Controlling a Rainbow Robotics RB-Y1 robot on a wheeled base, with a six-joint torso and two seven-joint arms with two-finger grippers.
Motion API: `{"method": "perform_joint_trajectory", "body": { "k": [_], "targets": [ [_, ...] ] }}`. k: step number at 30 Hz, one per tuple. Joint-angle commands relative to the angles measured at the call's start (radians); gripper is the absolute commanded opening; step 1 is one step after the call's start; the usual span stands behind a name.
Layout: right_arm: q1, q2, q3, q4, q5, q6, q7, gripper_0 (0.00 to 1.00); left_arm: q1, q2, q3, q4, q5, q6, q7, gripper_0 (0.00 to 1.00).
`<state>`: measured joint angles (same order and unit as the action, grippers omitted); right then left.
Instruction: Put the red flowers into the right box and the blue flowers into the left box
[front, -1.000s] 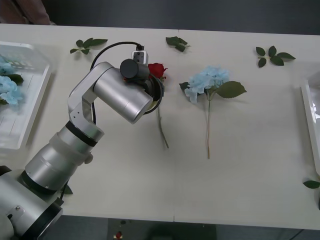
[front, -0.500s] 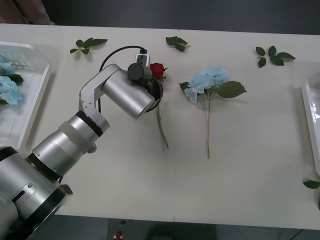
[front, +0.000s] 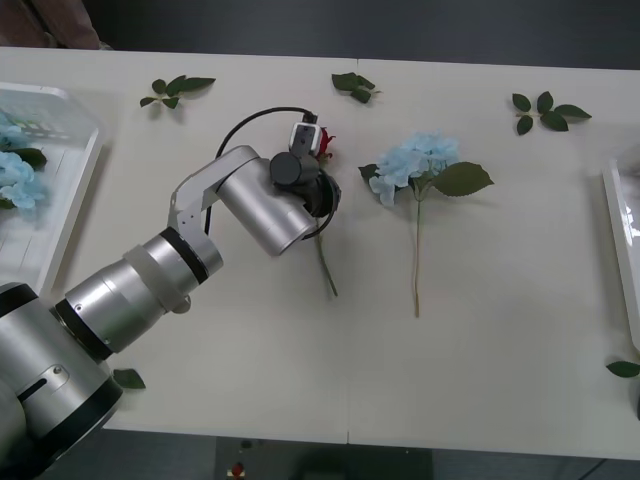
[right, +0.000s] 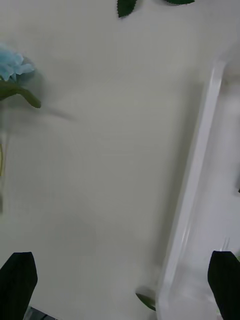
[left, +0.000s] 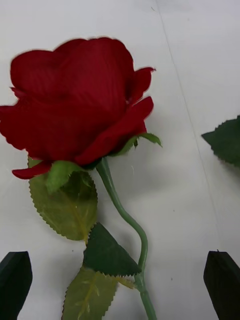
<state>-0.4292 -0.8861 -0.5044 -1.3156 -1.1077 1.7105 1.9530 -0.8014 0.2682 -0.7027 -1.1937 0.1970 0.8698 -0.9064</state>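
Note:
A red flower (left: 75, 100) lies on the table with its green stem (left: 125, 215) running between my left gripper's (left: 120, 300) black fingertips (left: 15, 285), which stand open just above it. In the front view the left wrist (front: 275, 205) covers most of the bloom (front: 326, 143); the stem (front: 325, 265) trails toward me. A blue flower (front: 415, 160) lies just right of it. The left box (front: 60, 235) holds blue flowers (front: 15, 175). My right gripper (right: 120, 285) hangs open over the rim of the right box (right: 192, 190), with the blue flower (right: 12, 65) at that view's edge.
Leaf-only sprigs lie along the far side of the table (front: 175, 90) (front: 353, 87) (front: 545, 110). Single leaves sit near the front edge at the right (front: 622, 368) and the left (front: 128, 378). The right box's rim (front: 620, 230) shows at the right edge.
My left arm has swung to the right and lowered over the rose, now hiding most of the bloom. The flowers have not moved.

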Motion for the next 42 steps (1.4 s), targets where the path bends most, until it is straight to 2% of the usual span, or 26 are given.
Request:
{"method": "perform_joint_trajectory", "body": {
  "k": [1,14,18,26,29,33,34,39,42],
  "targets": [
    [-0.043,-0.008,0.024,-0.048,-0.011,0.001,-0.101,1.00,-0.039,0.017,-0.014,-0.011,0.007,-0.009,0.026,1.00],
    [-0.051,0.142,0.133,-0.274,0.075,-0.042,-0.348,1.00,-0.039,0.016,-0.052,0.078,0.022,-0.094,0.030,1.00],
    [-0.051,0.171,0.195,-0.301,0.097,-0.075,-0.394,1.00,-0.039,0.016,-0.052,0.078,0.025,-0.092,0.030,0.88],
    [-0.051,0.213,0.359,-0.329,0.184,-0.189,-0.511,1.00,-0.039,0.016,-0.074,0.078,0.027,-0.092,0.034,0.79],
    [-0.051,0.231,0.415,-0.329,0.226,-0.241,-0.545,1.00,-0.039,0.014,-0.074,0.078,0.027,-0.091,0.034,0.72],
    [-0.052,0.257,0.488,-0.329,0.287,-0.305,-0.595,1.00,-0.038,0.016,-0.075,0.078,0.027,-0.091,0.035,0.69],
    [-0.052,0.260,0.498,-0.329,0.296,-0.311,-0.602,1.00,-0.039,0.014,-0.075,0.078,0.027,-0.091,0.035,0.66],
    [-0.060,0.297,0.570,-0.329,0.368,-0.354,-0.648,1.00,-0.038,0.016,-0.075,0.078,0.027,-0.091,0.040,0.25],
    [-0.060,0.320,0.595,-0.327,0.407,-0.368,-0.655,1.00,-0.038,0.016,-0.075,0.078,0.027,-0.089,0.041,0.11]
  ]
}}
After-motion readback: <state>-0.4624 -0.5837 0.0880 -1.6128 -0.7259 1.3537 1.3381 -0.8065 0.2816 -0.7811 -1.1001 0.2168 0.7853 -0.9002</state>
